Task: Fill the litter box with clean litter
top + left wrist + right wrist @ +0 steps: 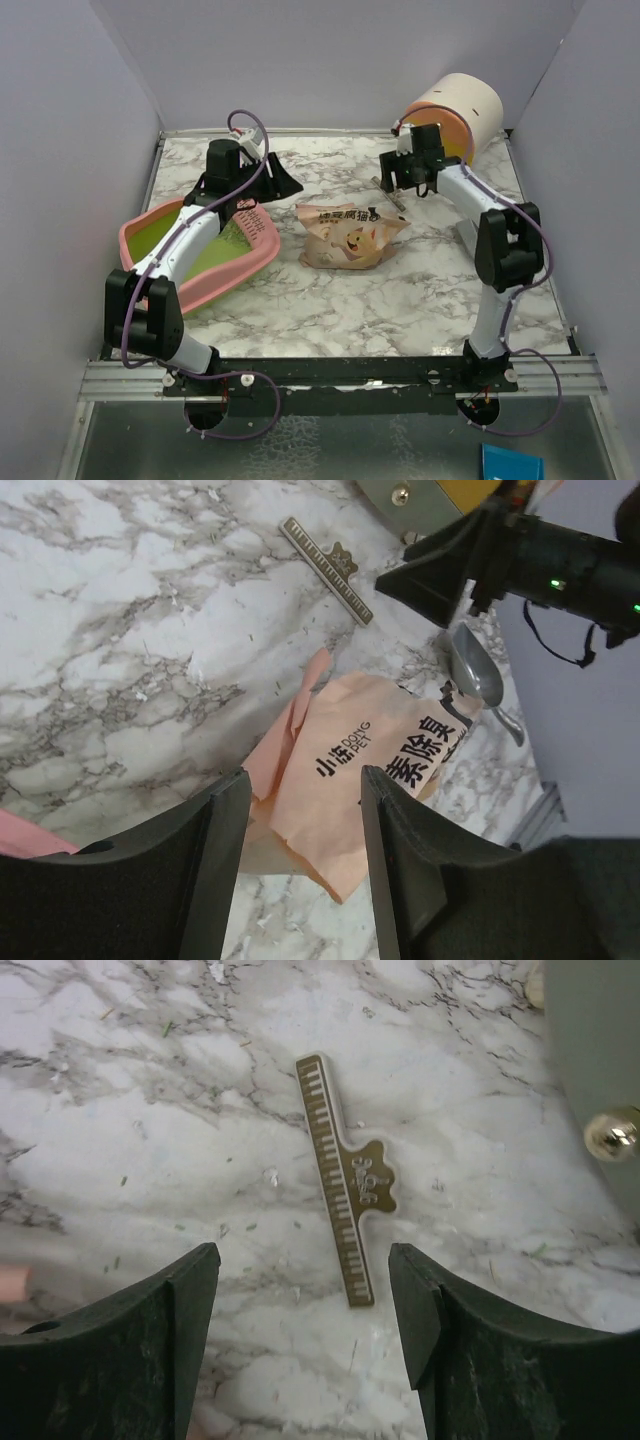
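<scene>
The pink litter box (232, 272), yellow-green inside, lies tilted at the left of the table under my left arm. The tan litter pouch (350, 236), printed with a cartoon cat, lies at mid-table. In the left wrist view the pouch (370, 765) lies just beyond the jaws. My left gripper (288, 183) (300, 810) is open and empty above the pouch's far-left end. My right gripper (400, 188) (305, 1280) is open and empty over a brass strip, just behind the pouch's right end. A few loose granules show.
The round cream-orange drawer unit (455, 108) lies at the back right; its gold knob (612, 1135) shows beside my right gripper. A brass piano-key strip (345, 1180) (328, 556) lies between the right jaws' tips. A grey metal scoop (478, 675) lies by the pouch. Grey walls enclose the table.
</scene>
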